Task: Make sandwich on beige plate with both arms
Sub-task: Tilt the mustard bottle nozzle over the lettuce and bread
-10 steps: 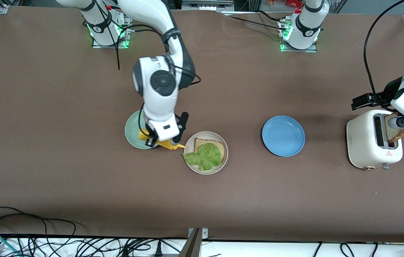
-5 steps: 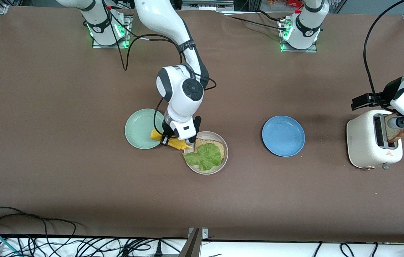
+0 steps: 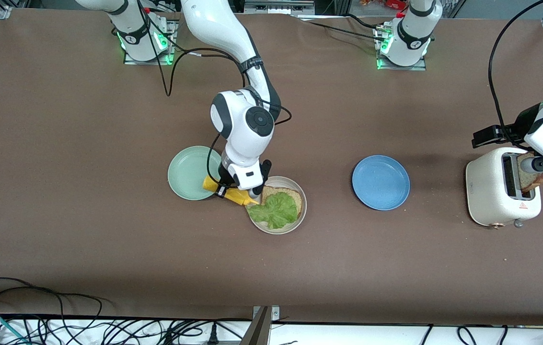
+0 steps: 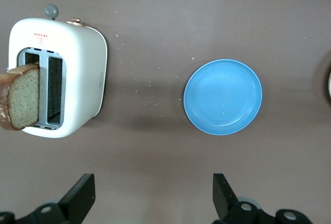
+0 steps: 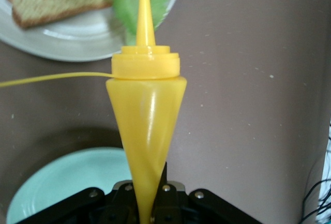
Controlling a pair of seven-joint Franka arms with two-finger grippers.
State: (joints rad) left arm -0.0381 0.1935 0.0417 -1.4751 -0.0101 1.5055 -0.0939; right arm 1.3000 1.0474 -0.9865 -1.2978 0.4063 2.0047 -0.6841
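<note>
While I watch from my remote station, I note the table from the right arm's end to the left arm's end.

Mint-green plate [image 3: 190, 172]: it lies bare on the table, at the right arm's end of the row of plates.

Right gripper [image 3: 225, 188]: it is clamped on a yellow mustard bottle [image 3: 230, 192], which lies almost level over the gap between the mint-green plate and the beige plate. The nozzle points at the lettuce edge.

Beige plate [image 3: 297, 218]: it sits just beside the mint-green plate. One bread slice [image 3: 285, 194] lies on it, and a ruffled lettuce leaf [image 3: 276, 211] covers the part of the slice nearer to the front camera.

Blue plate [image 3: 380, 182]: it has nothing on it and lies between the beige plate and the toaster.

Toaster [image 3: 496, 194]: white, at the left arm's end. A second bread slice [image 4: 21, 102] stands out of one slot.

Left gripper [image 4: 154, 200]: its fingers are spread wide and hold nothing. It hangs over the table beside the toaster, and this arm seems to wait.

Progress: I judge the sandwich about half made. Bottom bread and lettuce are placed. Mustard is probably the step in hand. The top slice must be taken from the toaster and laid on.
</note>
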